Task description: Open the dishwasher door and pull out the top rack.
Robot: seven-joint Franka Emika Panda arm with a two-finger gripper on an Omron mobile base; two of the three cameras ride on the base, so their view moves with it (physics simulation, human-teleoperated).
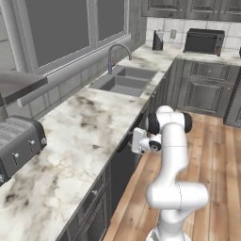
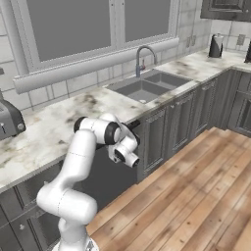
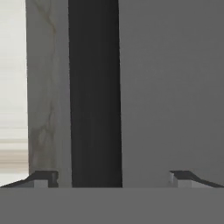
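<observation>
The dishwasher door (image 1: 121, 173) is a flat dark panel under the marble counter, and it stands shut. In the hand view its grey face (image 3: 170, 87) lies right of the long dark bar handle (image 3: 94, 96), which runs up the picture. My gripper (image 3: 111, 178) is open, with one fingertip (image 3: 43, 178) on each side of the handle and a gap on both sides. From the base views my hand (image 1: 139, 140) reaches level against the door's top edge (image 2: 105, 169). The top rack is hidden behind the shut door.
A marble counter (image 1: 80, 141) runs above the door, with a sink (image 1: 123, 81) and faucet (image 1: 117, 49) farther along. A toaster (image 1: 19, 143) sits at the near left and a toaster oven (image 1: 203, 41) at the back. Grey cabinets (image 2: 169, 125) flank the door. Wood floor (image 2: 196, 196) spreads to the right.
</observation>
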